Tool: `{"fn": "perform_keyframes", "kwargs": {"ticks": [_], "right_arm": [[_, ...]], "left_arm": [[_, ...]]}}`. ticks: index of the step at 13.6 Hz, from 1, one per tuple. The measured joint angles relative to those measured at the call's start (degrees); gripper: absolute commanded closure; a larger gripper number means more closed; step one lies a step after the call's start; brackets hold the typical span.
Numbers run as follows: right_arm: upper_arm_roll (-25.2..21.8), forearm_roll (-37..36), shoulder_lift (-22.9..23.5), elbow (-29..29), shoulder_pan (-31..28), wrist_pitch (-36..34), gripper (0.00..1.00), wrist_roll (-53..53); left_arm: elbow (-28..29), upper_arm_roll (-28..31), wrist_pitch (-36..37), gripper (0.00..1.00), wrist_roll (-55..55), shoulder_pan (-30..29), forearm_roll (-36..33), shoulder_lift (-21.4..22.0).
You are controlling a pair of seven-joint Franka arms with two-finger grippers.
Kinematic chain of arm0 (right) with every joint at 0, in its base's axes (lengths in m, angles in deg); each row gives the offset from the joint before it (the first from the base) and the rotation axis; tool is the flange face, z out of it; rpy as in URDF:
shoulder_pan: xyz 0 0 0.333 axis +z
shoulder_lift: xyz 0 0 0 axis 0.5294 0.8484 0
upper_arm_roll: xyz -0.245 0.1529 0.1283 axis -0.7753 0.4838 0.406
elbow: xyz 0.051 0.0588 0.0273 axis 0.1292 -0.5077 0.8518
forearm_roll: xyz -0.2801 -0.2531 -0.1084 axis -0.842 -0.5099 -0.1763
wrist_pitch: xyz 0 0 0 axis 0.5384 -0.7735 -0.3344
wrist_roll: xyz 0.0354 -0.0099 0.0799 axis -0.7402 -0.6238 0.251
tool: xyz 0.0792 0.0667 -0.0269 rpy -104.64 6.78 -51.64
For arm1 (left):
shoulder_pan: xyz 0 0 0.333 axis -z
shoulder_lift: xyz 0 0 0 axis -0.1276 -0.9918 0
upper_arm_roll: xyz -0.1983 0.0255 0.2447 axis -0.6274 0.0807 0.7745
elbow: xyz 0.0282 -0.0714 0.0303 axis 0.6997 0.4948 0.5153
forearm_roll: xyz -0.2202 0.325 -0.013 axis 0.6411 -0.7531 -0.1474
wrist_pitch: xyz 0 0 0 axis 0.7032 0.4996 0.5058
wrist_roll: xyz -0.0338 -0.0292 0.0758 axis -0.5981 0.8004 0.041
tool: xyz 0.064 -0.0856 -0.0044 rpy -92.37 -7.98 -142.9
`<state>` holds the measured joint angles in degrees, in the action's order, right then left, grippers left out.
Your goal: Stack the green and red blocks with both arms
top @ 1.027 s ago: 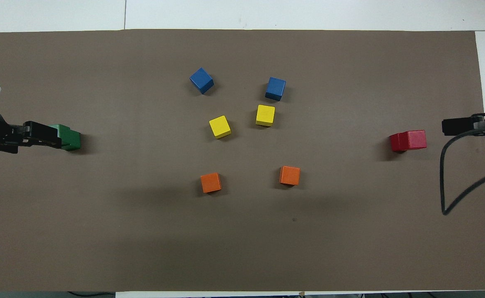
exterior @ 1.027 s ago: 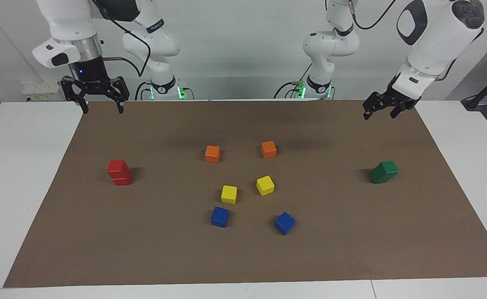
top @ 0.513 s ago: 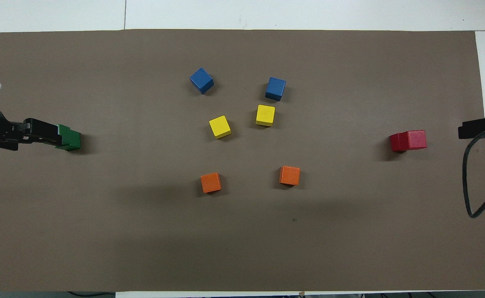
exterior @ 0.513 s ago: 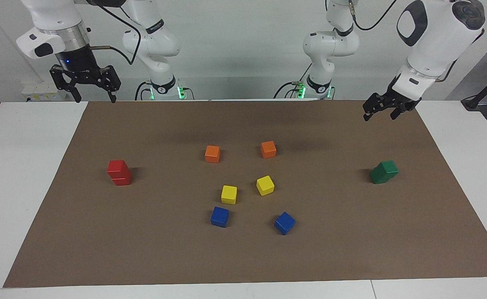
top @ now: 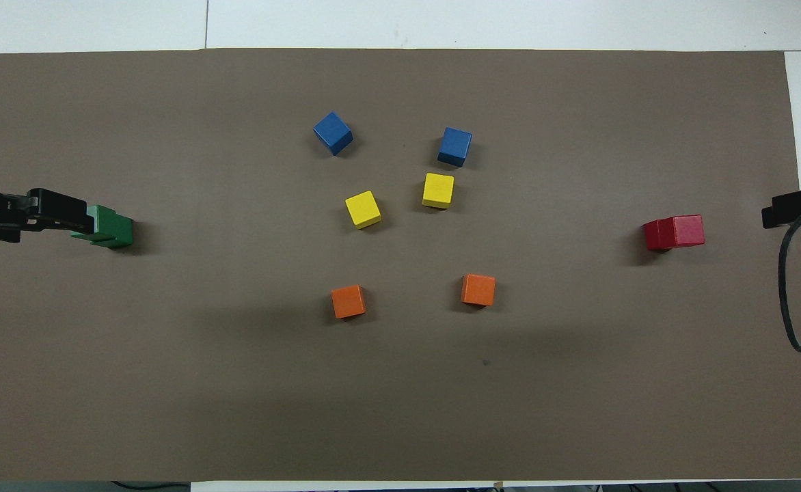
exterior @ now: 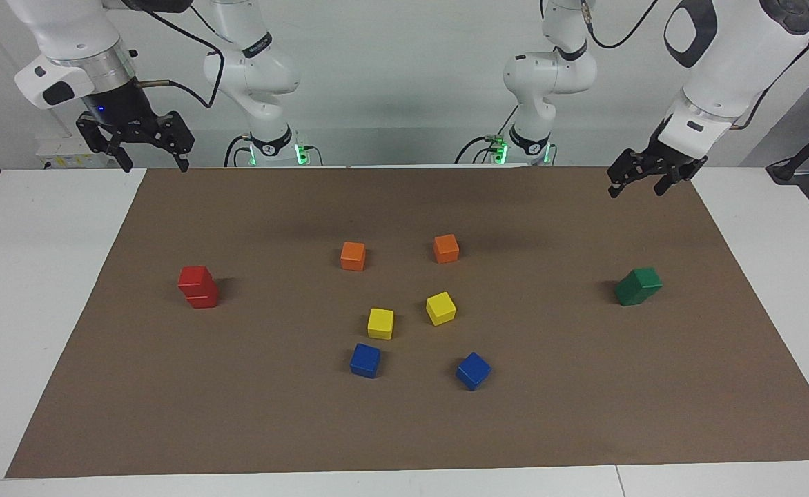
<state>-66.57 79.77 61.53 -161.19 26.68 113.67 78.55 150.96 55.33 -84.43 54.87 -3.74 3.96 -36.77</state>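
Note:
Two red blocks (exterior: 197, 286) (top: 674, 232) stand stacked toward the right arm's end of the brown mat, the top one slightly offset. Two green blocks (exterior: 638, 286) (top: 112, 228) are stacked toward the left arm's end, the top one turned a little. My right gripper (exterior: 154, 164) (top: 786, 209) hangs open and empty, high over the right arm's end of the mat. Raised over the mat, clear of the green stack, my left gripper (exterior: 636, 188) (top: 76, 217) is open and empty too. In the overhead view it covers the stack's edge.
Two orange cubes (exterior: 353, 255) (exterior: 446, 248), two yellow cubes (exterior: 380, 323) (exterior: 440, 308) and two blue cubes (exterior: 365, 359) (exterior: 473, 370) lie loose in the mat's (exterior: 584, 414) middle. White table (exterior: 32, 310) borders the mat.
The right gripper has risen and drawn away from the red stack toward its end of the table. The left gripper has drifted slightly off the green stack. No block moved.

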Motion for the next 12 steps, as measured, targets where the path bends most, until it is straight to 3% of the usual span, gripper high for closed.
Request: {"fn": "perform_keyframes", "kwargs": {"ticks": [4, 7, 12], "right_arm": [[-1.05, -0.05, 0.01, -0.10, 0.88, 0.00, 0.00, -0.10], [-4.93, -0.06, 0.01, -0.13, 3.68, 0.00, 0.00, -0.13], [-5.59, -0.06, 0.01, -0.57, 3.59, 0.00, 0.00, -0.21]], "left_arm": [[0.00, 0.06, 0.80, 0.00, 0.00, 0.00, -0.18, -0.01], [0.00, 0.01, 0.87, 0.00, 0.00, 0.00, -0.73, -0.01], [-0.05, 0.01, 0.87, 0.00, 0.00, 0.00, -1.14, -0.01]]}}
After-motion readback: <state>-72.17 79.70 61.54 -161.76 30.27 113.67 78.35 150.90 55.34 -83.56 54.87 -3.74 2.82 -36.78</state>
